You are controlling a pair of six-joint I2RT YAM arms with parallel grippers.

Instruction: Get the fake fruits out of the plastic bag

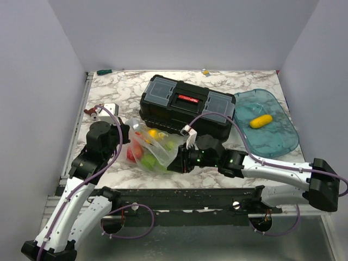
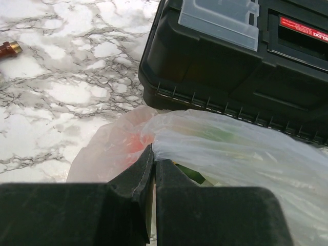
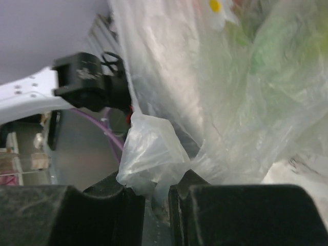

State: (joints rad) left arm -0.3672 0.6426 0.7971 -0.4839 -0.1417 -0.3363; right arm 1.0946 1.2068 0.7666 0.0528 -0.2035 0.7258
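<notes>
You are dealing with thin, limp film here. The plastic bag (image 1: 153,145) weighs next to nothing, crumples wherever it is pinched, and will likely slide or tear if you pull hard on a single layer. Take it by a gathered fold or a corner, never by a flat panel. The fake fruits (image 1: 147,159) inside look hard, glossy and light, so expect them to roll and shift as the film moves. They would be slippery to pinch through the plastic.

The bag lies between your two sets of fingers, with its red, green and yellow load bunched in the middle. The black toolbox (image 1: 185,106) stands just beyond it.

Your left gripper (image 2: 154,156) has its jaws fully together, and an edge of film is trapped at the tips. The bag billows out ahead of those fingers and to their right.

Your right gripper (image 3: 156,180) shows only a narrow gap, and a crumpled fold of film fills it. The fingers bear on that fold from both sides, but you cannot tell from these views how firm the pinch is. The rest of the bag rises above and ahead of those tips.

One yellow fruit (image 1: 261,120) lies well apart in the blue tray (image 1: 285,142), off to the outer side of your right fingers.
</notes>
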